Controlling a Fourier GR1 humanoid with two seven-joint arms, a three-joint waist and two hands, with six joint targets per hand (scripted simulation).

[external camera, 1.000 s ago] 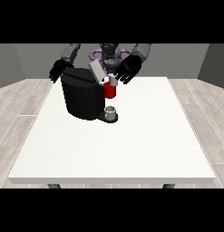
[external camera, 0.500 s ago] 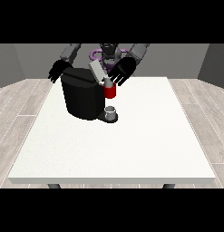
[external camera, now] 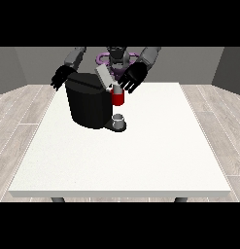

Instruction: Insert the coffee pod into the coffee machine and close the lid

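The black coffee machine [external camera: 90,104] stands at the table's back left. Its grey lid [external camera: 104,77] is tilted up, open. Below the lid's front sits the red pod holder [external camera: 118,97], with a small grey cup [external camera: 119,120] on the base under it. The hand at the view's right [external camera: 133,78] hovers just right of the lid and above the red holder, fingers spread, with the grey coffee pod at its fingertips; I cannot make out whether it is holding the pod. At the machine's back left corner, the hand at the view's left [external camera: 60,78] hangs with its fingers relaxed.
The white table [external camera: 155,155] stretches wide in front of and to the right of the machine. The robot's torso [external camera: 116,57] is behind the machine at the far edge.
The hand at the view's right has drifted slightly left and down, closer to the lid and red holder. The other hand has barely moved. The lid stays up.
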